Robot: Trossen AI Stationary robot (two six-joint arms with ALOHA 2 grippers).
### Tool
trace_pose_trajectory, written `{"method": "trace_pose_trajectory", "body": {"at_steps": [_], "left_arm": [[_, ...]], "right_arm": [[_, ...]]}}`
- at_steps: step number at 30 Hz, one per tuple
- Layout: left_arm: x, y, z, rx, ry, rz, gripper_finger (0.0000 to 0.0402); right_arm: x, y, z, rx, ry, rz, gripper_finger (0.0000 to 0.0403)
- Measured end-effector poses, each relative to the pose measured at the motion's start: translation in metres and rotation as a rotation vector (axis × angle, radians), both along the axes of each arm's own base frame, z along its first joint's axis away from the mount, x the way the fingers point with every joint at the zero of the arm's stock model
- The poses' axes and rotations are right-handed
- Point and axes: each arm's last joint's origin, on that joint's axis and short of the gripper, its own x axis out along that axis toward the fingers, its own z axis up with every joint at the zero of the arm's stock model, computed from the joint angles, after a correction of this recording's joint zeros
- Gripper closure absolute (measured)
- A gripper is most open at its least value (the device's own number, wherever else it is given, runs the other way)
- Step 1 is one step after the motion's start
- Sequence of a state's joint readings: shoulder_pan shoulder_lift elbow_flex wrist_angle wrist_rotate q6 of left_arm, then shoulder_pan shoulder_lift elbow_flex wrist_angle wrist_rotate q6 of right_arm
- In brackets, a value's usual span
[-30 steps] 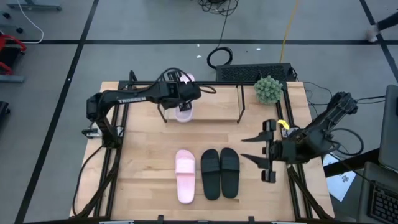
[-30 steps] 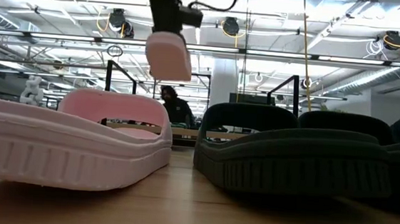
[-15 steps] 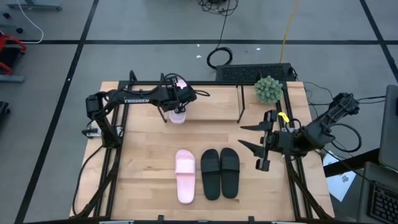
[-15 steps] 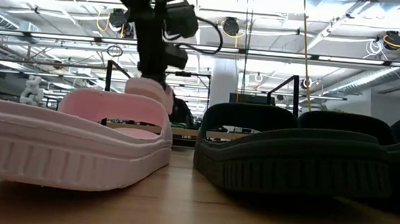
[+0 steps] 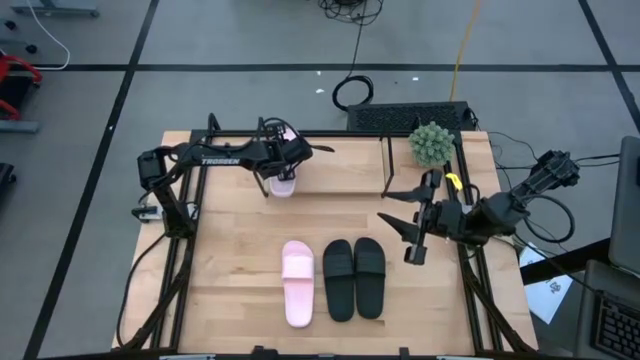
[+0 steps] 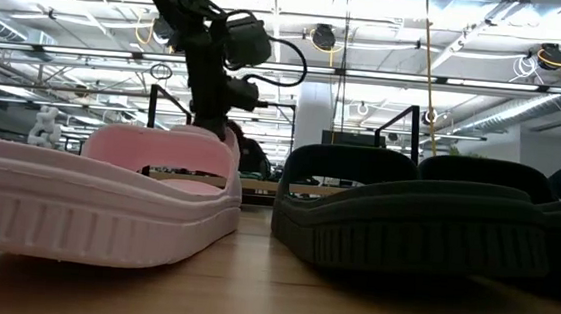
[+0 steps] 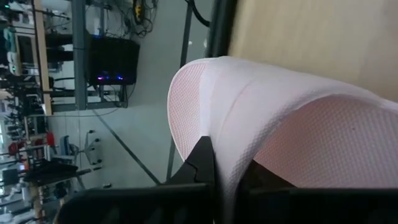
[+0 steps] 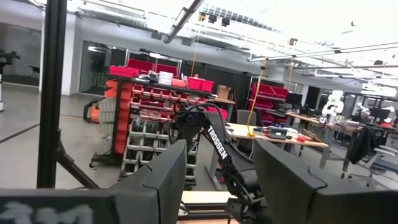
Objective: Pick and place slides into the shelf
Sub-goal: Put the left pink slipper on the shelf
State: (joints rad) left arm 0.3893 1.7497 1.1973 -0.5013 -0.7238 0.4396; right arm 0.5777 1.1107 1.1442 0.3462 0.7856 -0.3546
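The slides look light, soft and foamy, best pinched by the wide strap or sole edge, as the left gripper (image 5: 283, 163) does, its jaws clamped on one pink slide (image 5: 284, 178) at the shelf (image 5: 340, 176). The shelf otherwise looks bare. The other pink slide (image 5: 298, 282) and the black pair (image 5: 354, 277) lie on the desk (image 5: 235, 250); the right gripper (image 5: 403, 212) hangs nearby, jaws apart.

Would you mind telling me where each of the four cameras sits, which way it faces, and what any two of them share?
High view: above, looking straight down on the table, shelf and both arms.
Low view: at tabletop height, looking level past a pink slide and black slides; left arm above.
Left wrist view: behind the left gripper, shut on the held pink slide.
Right wrist view: behind the open right gripper, facing the room and left arm.
Shared: high and left wrist views both show the held pink slide.
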Motion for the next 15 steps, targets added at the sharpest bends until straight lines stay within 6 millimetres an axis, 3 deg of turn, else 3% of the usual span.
{"method": "trace_pose_trajectory", "body": {"at_steps": [7, 15], "left_arm": [[-0.008, 0.005, 0.004, -0.020, -0.030, 0.010, 0.0401], [-0.016, 0.000, -0.011, -0.035, -0.018, 0.000, 0.0401]], "right_arm": [[0.001, -0.002, 0.000, 0.002, -0.001, -0.009, 0.0227], [0.001, -0.002, 0.000, -0.003, 0.001, -0.009, 0.0227]]}}
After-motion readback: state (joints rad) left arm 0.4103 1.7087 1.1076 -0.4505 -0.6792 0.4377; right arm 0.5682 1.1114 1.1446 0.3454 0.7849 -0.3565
